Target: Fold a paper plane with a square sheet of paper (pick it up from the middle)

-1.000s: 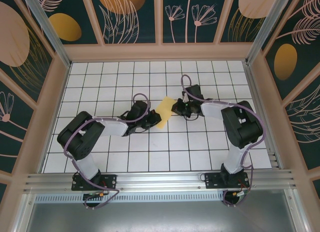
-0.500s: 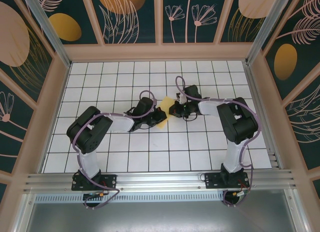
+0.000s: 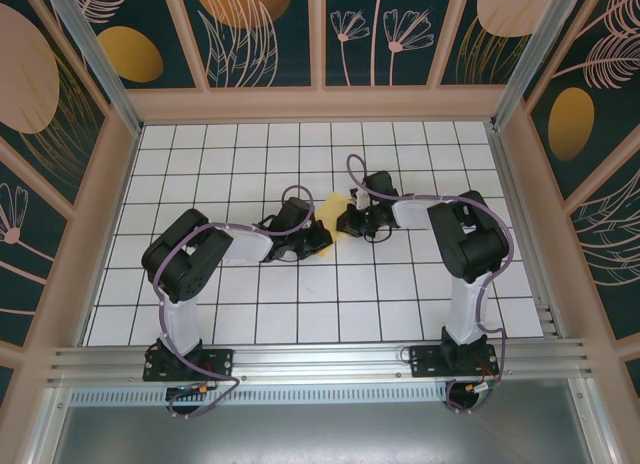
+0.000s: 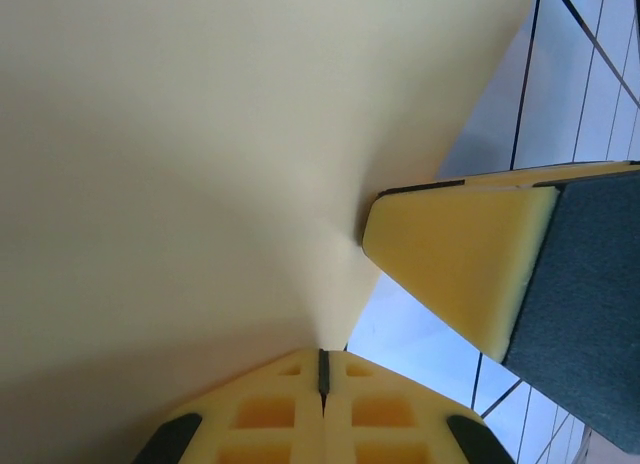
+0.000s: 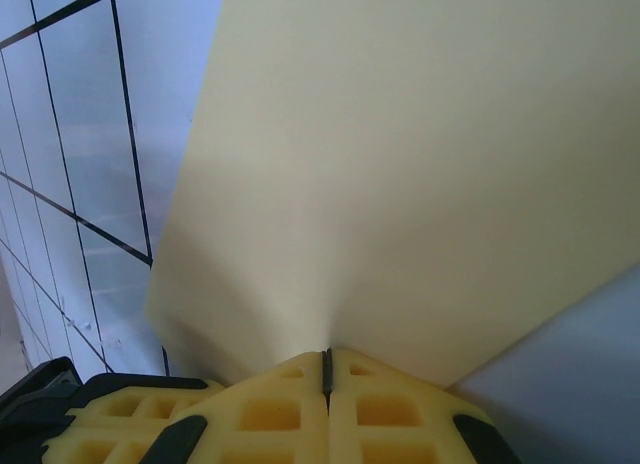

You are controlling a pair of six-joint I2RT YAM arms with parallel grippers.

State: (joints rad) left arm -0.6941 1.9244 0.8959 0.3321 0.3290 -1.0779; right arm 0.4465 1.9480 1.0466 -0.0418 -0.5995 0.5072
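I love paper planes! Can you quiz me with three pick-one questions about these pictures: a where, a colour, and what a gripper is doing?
1. Where is the yellow paper?
A. Between the left gripper and the right gripper, mid-table.
B. Against the back wall.
C. Beside the left arm's base.

2. What colour are the grid lines on the table?
A. Red.
B. Black.
C. Green.

3. What is the left gripper doing?
A. Standing wide open.
B. Pinching the paper, shut.
C. Shut on nothing.

Answers:
1 A, the overhead view shows the sheet where the grippers meet.
2 B, dark lines cross white tiles.
3 B, its wrist view shows the paper clamped where its jaws meet.
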